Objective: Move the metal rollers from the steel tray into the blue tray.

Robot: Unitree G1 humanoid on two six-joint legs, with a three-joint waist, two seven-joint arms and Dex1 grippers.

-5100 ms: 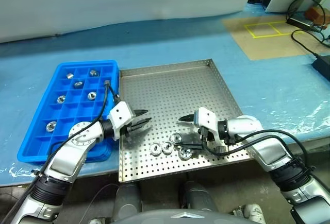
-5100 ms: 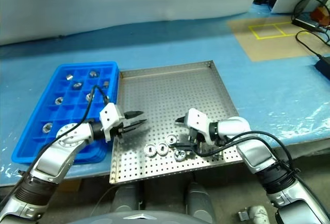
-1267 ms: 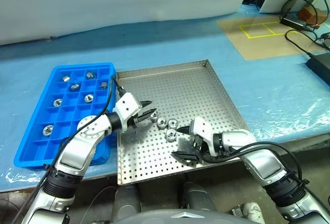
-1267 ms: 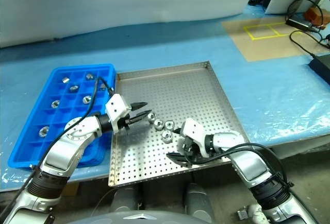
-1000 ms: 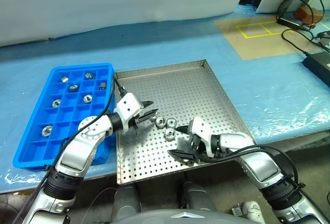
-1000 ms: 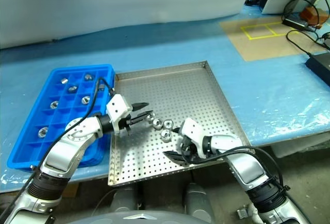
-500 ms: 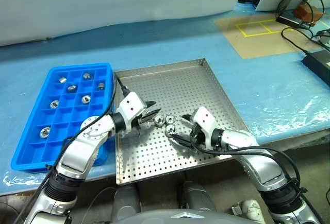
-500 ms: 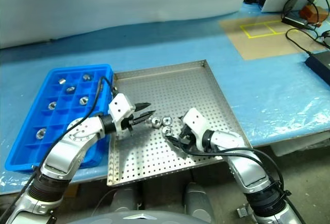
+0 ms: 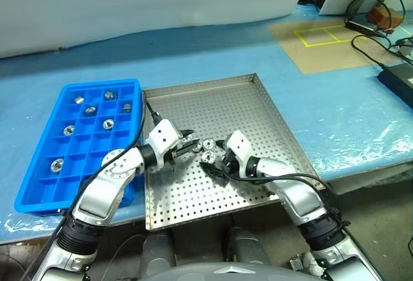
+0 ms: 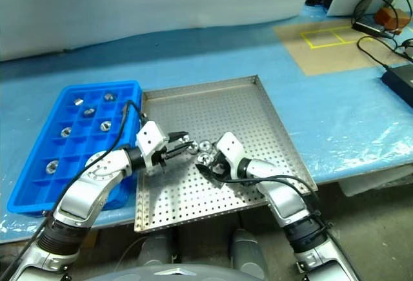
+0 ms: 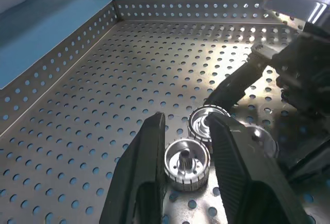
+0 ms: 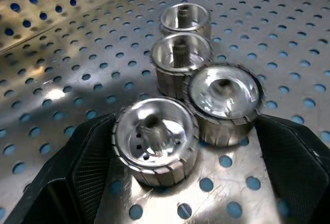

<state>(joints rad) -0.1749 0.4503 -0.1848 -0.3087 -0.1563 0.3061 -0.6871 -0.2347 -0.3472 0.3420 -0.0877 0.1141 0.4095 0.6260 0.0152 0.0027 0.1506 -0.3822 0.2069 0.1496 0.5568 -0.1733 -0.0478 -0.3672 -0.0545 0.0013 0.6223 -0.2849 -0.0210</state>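
Nearest, the steel tray point(image 9: 258, 110) lies with its front edge at the front edge of the table point(image 9: 193, 55); it is nearly square, silver, with a perforated floor and a low rim pierced by holes; four metal rollers point(image 12: 154, 140) sit bunched together on its floor, a little left of the middle and nearer the front edge than the back; each is a short shiny cylinder with a ribbed side, a dished top and a small hub in the centre; in the right wrist view two lie side by side closest to the camera, touching, and two more sit in a line behind them, also touching. The left gripper point(image 11: 185, 154) reaches in from the tray's left edge, its two black fingers drawn in on the roller at the left end of the bunch, one finger on each side of it; the right gripper point(image 9: 215, 159) comes from the front right corner with its fingers spread wide, and the two closest rollers lie between them, unheld, so each gripper crowds the other around the same cluster. Against the tray's left edge lies the blue tray point(image 9: 39, 190), bright blue plastic, narrower, divided into small square compartments; seven rollers point(image 9: 108, 124) rest in it, one to a compartment, six in the far half and one nearer its front left corner. Far off at the table's back right corner lie black cables point(image 9: 377, 26) beside a brown patch marked with yellow tape point(image 9: 321, 35).
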